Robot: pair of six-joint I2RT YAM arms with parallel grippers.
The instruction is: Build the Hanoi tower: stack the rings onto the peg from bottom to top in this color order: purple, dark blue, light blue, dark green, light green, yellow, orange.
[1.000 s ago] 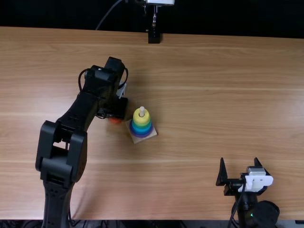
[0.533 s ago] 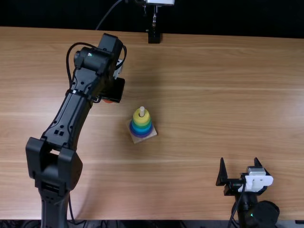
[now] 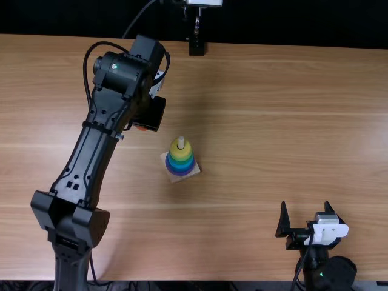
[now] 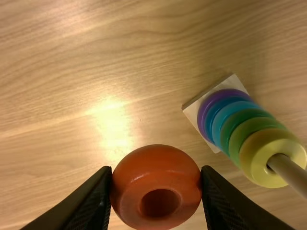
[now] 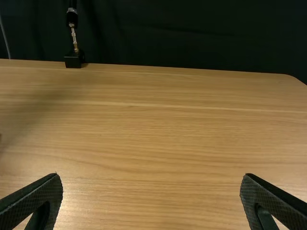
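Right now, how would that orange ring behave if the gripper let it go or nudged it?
The orange ring looks stiff: the left gripper pinches its sides without visibly denting them. Its glossy surface suggests it could be somewhat slippery. Being round, it might roll if it landed on its edge.

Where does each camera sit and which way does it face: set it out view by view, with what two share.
Top view: fixed above the near edge, looking steeply down and forward at the table; both arms enter from its bottom edge.
Left wrist view: on the left arm, looking down at the table; its fingers hold the orange ring.
Right wrist view: on the right arm, looking across the table towards the dark backdrop; its open fingers show.
Shared by top and left wrist: the yellow ring.
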